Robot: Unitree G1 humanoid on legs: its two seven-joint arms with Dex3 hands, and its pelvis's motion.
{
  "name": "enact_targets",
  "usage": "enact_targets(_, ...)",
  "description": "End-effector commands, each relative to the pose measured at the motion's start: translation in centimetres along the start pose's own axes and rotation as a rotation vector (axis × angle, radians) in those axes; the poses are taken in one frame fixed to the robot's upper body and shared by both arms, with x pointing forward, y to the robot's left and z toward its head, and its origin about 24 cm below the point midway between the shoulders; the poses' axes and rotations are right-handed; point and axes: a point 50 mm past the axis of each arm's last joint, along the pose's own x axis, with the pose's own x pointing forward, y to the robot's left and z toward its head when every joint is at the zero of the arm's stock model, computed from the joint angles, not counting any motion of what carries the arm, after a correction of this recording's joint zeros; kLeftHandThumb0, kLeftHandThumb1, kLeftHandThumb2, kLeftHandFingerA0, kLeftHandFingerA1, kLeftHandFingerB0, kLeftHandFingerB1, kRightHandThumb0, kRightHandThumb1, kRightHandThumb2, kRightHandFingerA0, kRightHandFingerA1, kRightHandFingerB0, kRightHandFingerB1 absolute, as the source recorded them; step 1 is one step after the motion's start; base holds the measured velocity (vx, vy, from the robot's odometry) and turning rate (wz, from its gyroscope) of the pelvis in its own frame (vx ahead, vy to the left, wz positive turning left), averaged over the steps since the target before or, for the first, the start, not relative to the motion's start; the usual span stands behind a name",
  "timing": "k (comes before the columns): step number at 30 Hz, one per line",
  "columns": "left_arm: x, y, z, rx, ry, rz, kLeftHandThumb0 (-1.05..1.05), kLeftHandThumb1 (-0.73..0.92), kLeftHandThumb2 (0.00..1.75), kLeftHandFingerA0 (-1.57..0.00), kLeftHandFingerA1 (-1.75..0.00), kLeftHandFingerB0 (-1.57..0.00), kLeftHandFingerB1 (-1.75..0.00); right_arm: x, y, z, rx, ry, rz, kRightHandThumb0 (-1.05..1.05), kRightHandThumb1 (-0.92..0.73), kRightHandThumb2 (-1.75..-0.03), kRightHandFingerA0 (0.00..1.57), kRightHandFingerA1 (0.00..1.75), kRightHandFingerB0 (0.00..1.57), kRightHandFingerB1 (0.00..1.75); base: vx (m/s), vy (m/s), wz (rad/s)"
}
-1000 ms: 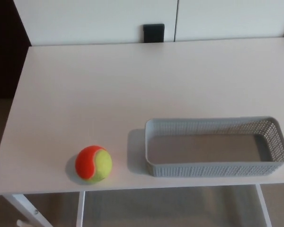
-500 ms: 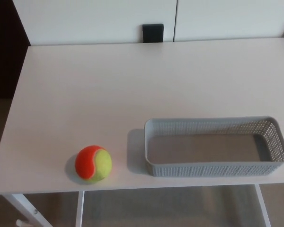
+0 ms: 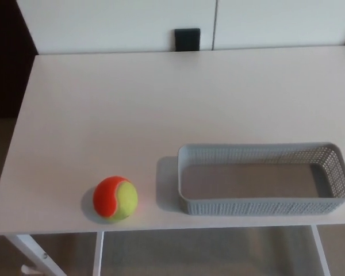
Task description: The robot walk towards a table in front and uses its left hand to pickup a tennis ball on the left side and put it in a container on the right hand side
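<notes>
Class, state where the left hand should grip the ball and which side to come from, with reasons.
Grip the ball across its middle, from above or its left. It is round, so any opposite sides likely do; the basket stands apart on its right.

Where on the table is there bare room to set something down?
The far half of the table, behind the ball and basket, is all bare. A narrow gap lies between ball and basket. The front right is crowded: the basket reaches nearly to the edge.
</notes>
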Motion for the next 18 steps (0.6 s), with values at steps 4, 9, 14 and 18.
enact_targets(4, 2.2, -3.6, -1.4, 0.19, 0.052, -0.294, -0.19, 0.33, 0.83, -0.04, -0.53, 0.0, -0.51, -0.1, -0.3, -0.4, 0.042, 0.017, 0.006, -0.18, -0.41, -0.86, 0.38, 0.6, 0.21, 0.51, 0.0, 0.0, 0.0)
enact_targets(9, 2.9, -5.3, -3.5, 0.221, 0.104, -0.347, -0.21, 0.25, 0.79, -0.04, -0.52, 0.0, -0.51, -0.1, -0.3, -0.4, 0.052, 0.014, 0.01, -0.22, -0.59, -0.57, 0.46, 0.46, 0.33, 0.36, 0.0, 0.0, 0.0)
enact_targets(14, 3.6, -6.2, -5.0, 0.261, 0.16, -0.4, -0.28, 0.27, 0.67, -0.06, -0.52, 0.0, -0.36, 0.0, -0.2, -0.3, 0.053, 0.015, 0.009, -0.18, -0.4, -0.86, 0.38, 0.6, 0.21, 0.51, 0.0, 0.0, 0.0)
enact_targets(18, 3.6, -6.6, -5.9, 0.289, 0.195, -0.409, -0.35, 0.29, 0.52, -0.08, -0.46, -0.07, -0.29, -0.1, -0.1, -0.4, 0.048, 0.022, 0.013, -0.18, -0.41, -0.86, 0.37, 0.59, 0.21, 0.51, 0.0, 0.0, 0.0)
